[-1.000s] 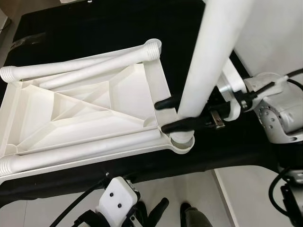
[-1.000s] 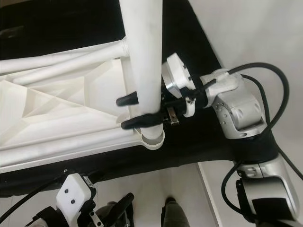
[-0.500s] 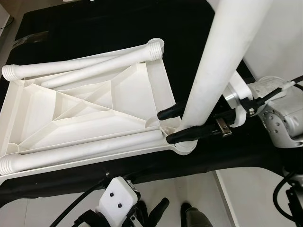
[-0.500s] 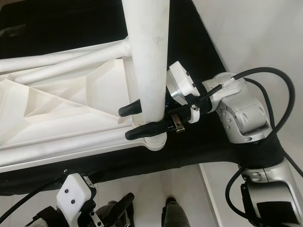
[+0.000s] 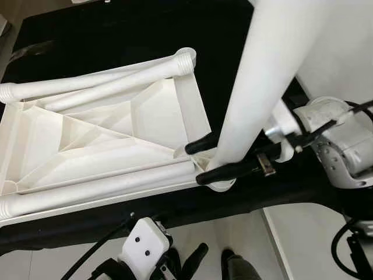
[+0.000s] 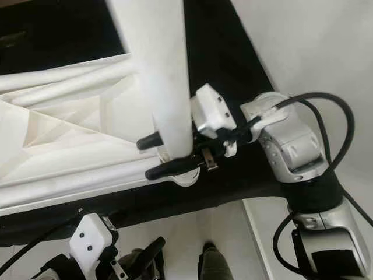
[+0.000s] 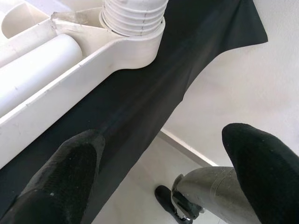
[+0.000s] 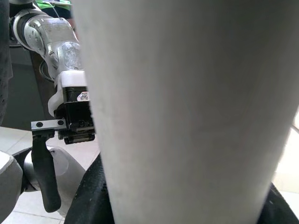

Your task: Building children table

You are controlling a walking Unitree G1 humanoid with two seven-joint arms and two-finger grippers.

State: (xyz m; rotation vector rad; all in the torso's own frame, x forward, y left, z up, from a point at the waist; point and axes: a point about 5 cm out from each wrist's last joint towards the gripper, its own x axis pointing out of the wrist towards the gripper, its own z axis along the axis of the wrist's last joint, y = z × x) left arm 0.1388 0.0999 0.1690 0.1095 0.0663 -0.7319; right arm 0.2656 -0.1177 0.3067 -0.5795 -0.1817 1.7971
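An upturned white plastic tabletop point(image 5: 116, 134) lies on a black cloth. Three loose white legs lie in it, two along the far side point(image 5: 93, 83) and one along the near side point(image 5: 99, 186). My right gripper point(image 5: 195, 163) is shut on a fourth white leg point(image 5: 262, 87) near its lower end. It holds the leg upright, tilted toward the camera, with its foot at the tabletop's near right corner socket point(image 5: 224, 185). That leg point(image 8: 187, 112) fills the right wrist view. My left gripper point(image 7: 163, 177) hangs open below the table's near edge, holding nothing.
The black cloth point(image 5: 116, 35) covers the support under the tabletop and drapes over its near edge. A ribbed leg end point(image 7: 135, 16) sits in a corner socket. A grey trouser leg and dark shoe point(image 7: 180, 205) stand on the pale floor point(image 5: 344, 46).
My right gripper has shifted slightly left with the leg. The leg's top has tipped further left, and its foot stays at the corner socket. The left arm has not moved.
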